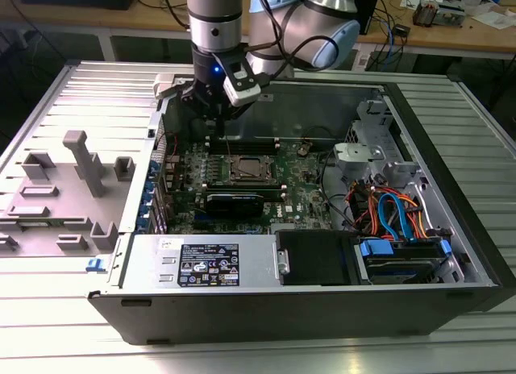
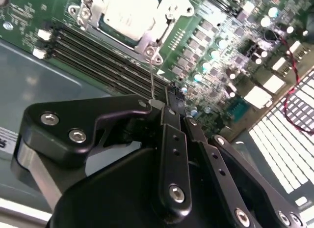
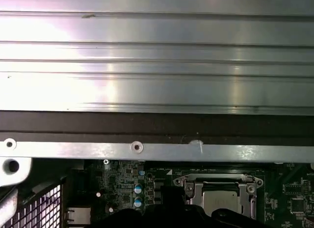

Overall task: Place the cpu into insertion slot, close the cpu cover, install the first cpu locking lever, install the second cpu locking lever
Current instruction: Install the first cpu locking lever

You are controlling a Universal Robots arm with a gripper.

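The cpu (image 2: 128, 13) lies in the insertion slot (image 1: 246, 169) on the green board, its silver top showing through the window of the cpu cover (image 2: 158, 35), which lies flat over it. In the first wrist view the cpu (image 3: 224, 202) and the cover (image 3: 219, 181) appear just past the case rim. A thin locking lever (image 2: 152, 75) rises from the socket's corner to my gripper (image 2: 174, 96). The fingers are shut, and I cannot tell whether they clamp the lever or only touch it. In the exterior view my gripper (image 1: 216, 122) hangs just behind the socket, towards that view's left.
Long black memory slots (image 2: 93, 53) run beside the socket. A black card (image 1: 234, 203), the power supply (image 1: 205, 265) and a drive bay with coloured cables (image 1: 395, 217) fill the case front and right. The case's metal wall (image 3: 157, 150) is close behind. A grey fixture block (image 1: 76, 189) stands outside the case.
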